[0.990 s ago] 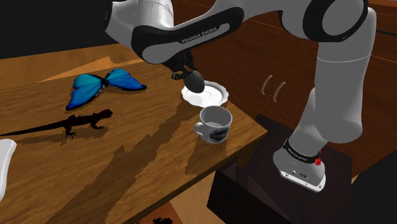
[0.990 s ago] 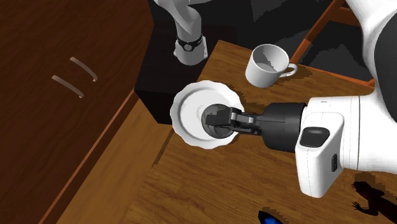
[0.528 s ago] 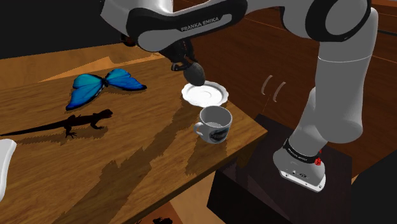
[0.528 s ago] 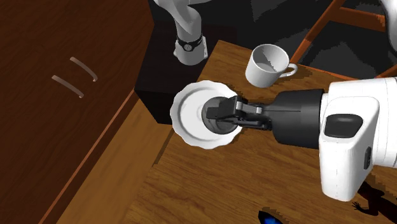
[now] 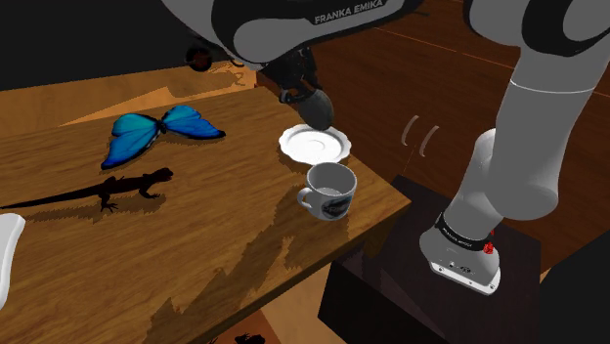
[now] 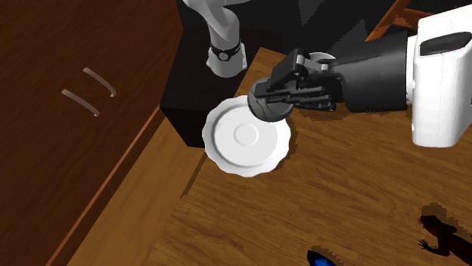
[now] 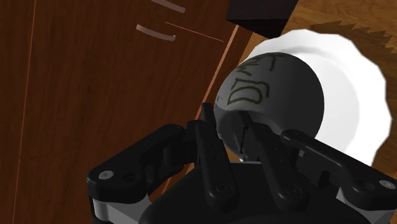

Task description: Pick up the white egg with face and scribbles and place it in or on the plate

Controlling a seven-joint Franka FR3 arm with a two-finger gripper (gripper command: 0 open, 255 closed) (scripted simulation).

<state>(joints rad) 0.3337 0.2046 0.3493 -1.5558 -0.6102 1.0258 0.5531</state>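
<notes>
Sitting clasped between jaws: egg (image 7: 270,102)

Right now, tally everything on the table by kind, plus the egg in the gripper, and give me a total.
Butterfly, blue: 1
Lizard, black: 1
Plate, white: 1
Mug, white: 1
Egg: 1
White thing, cut off at the shoulder view's left edge: 1
Total: 6
</notes>
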